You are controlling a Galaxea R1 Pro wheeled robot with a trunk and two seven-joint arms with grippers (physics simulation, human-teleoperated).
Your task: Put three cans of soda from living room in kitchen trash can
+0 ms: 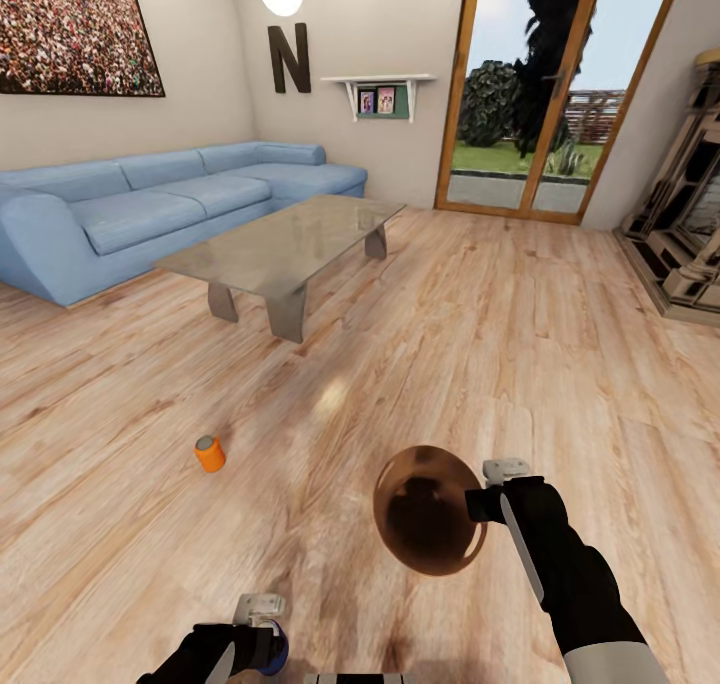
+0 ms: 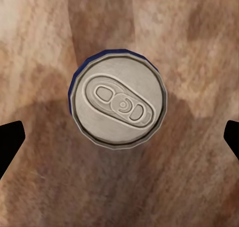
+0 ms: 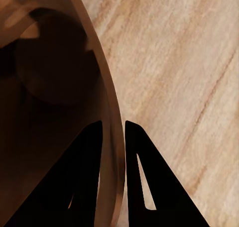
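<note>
While an orange soda can (image 1: pixel 210 454) stands on the living-room floor, the left gripper (image 2: pixel 119 137) hangs spread over a blue-sided can (image 2: pixel 118 101).
The right gripper (image 3: pixel 113 137) pinches the trash can (image 1: pixel 428 509) wall; an off-centre closure could topple the can.

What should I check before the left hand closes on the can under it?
1. Left hand open: ok, its fingertips stand wide apart, one on each side of the can.
2. Can upright, top facing the hand: ok.
3. Can is a task one: ok, it is a soda can with a blue side.
4. Right hand holds the bin: ok, one finger inside the wall, one outside.
5. Orange can left to collect: ok, upright on the floor, apart from both hands.
</note>
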